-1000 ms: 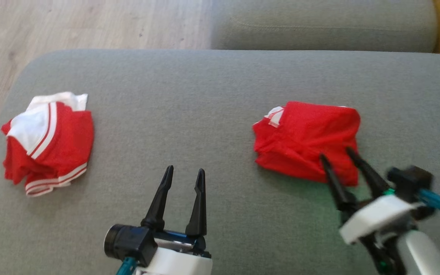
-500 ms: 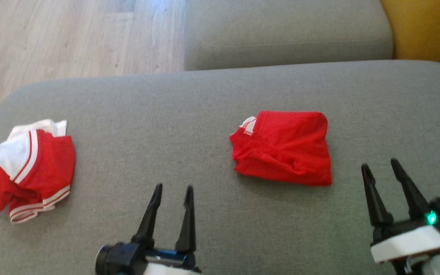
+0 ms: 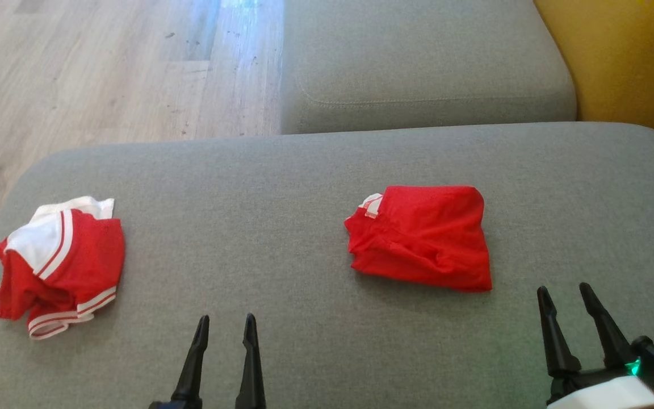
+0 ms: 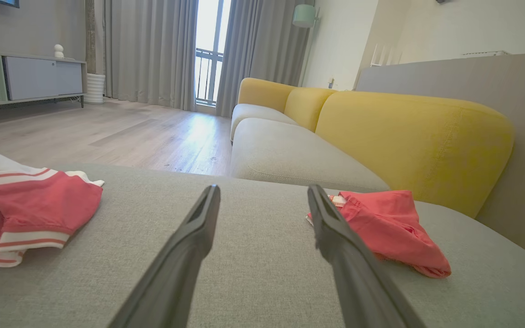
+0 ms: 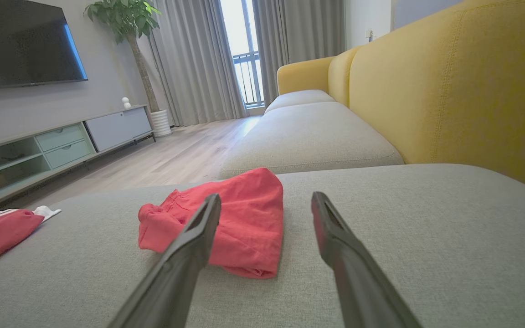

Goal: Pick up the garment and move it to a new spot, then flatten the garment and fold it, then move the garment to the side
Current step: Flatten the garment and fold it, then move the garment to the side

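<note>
Lying on the cushion: the folded red garment point(image 3: 420, 238) sits as a compact bundle on the grey cushion point(image 3: 304, 170), right of its middle in the head view. A small white-edged scrap shows at the bundle's upper-left corner.
Left gripper: the left gripper point(image 3: 227, 318) rises from the bottom edge of the head view with its fingers pointing up. They are parted by a modest gap and have hold of nothing. Bare cushion lies beneath it, and it is well apart from both garments.
Right gripper: the right gripper point(image 3: 564, 288) is at the lower right of the head view, fingers spread apart and empty. It is near the bundle's lower-right corner, with a strip of bare cushion between them.
Right wrist view: the folded red garment lies just beyond the fingertips, partly behind one finger and off to that side of the gap.
Left wrist view: the folded red garment lies beyond one finger, partly hidden by it.
Red-and-white garment: the red-and-white garment point(image 3: 60, 264) lies in a crumpled heap near the cushion's left end, far from the red bundle.
Surroundings: a second grey seat point(image 3: 418, 57) lies beyond the cushion, with a yellow backrest point(image 3: 616, 57) at the upper right and a wooden floor point(image 3: 105, 68) at the upper left.
</note>
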{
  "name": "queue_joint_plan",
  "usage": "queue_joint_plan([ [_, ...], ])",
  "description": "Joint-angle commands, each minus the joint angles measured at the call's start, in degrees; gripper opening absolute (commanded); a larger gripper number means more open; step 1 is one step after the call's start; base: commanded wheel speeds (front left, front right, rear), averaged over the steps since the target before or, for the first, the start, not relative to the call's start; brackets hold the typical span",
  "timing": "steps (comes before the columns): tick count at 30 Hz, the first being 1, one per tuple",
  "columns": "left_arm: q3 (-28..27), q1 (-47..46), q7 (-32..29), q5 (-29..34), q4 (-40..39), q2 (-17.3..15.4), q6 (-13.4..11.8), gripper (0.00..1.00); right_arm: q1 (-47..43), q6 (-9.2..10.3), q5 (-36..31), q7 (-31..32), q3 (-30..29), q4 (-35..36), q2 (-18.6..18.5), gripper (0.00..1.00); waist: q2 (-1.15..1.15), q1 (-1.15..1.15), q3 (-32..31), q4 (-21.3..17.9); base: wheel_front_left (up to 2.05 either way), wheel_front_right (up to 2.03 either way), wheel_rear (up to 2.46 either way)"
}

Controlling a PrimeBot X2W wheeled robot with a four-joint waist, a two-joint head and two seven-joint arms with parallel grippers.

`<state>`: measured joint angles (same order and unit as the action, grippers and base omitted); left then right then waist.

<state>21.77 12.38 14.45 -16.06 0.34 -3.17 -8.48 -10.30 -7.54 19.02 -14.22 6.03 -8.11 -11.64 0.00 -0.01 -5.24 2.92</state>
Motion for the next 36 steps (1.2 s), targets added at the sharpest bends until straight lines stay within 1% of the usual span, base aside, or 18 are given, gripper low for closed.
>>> queue_joint_plan([
  [1, -2.4, -1.4, 0.5, 0.4, -2.2, 0.3, 0.2, 1.00, 1.5, 0.05, -0.5, -0.8, 0.5, 1.8, -1.0, 1.00, 0.00, 0.01, -0.1, 0.1, 0.00, 0.00, 0.00],
  [9, -2.7, -1.0, 0.5, 0.9, -2.5, 0.3, 0.5, 1.00, 1.2, 0.05, -1.3, -0.8, 0.0, 1.7, -0.5, 1.00, 0.00, 0.01, 0.0, 0.8, 0.00, 0.00, 0.00],
  [26, -1.9, -1.6, 0.5, 0.5, -2.4, 0.3, 0.4, 1.00, 1.5, 0.05, -0.5, -0.8, 0.5, 0.9, -1.2, 1.00, 0.00, 0.01, 1.6, 2.2, 0.00, 0.00, 0.00],
  [32, -1.3, -2.9, 0.5, 0.3, -2.0, 0.3, 0.6, 1.00, 4.9, 0.05, 3.7, -0.4, 3.6, -3.3, -2.7, 1.00, 0.00, 0.01, 3.6, 3.2, 0.00, 0.00, 0.00],
  [36, -0.4, -4.0, 0.5, 0.1, -2.0, 0.3, 0.7, 1.00, 10.5, 0.05, 8.4, 2.8, 5.0, -6.8, -4.4, 1.00, 0.00, 0.01, 6.4, 3.9, 0.00, 0.00, 0.00],
])
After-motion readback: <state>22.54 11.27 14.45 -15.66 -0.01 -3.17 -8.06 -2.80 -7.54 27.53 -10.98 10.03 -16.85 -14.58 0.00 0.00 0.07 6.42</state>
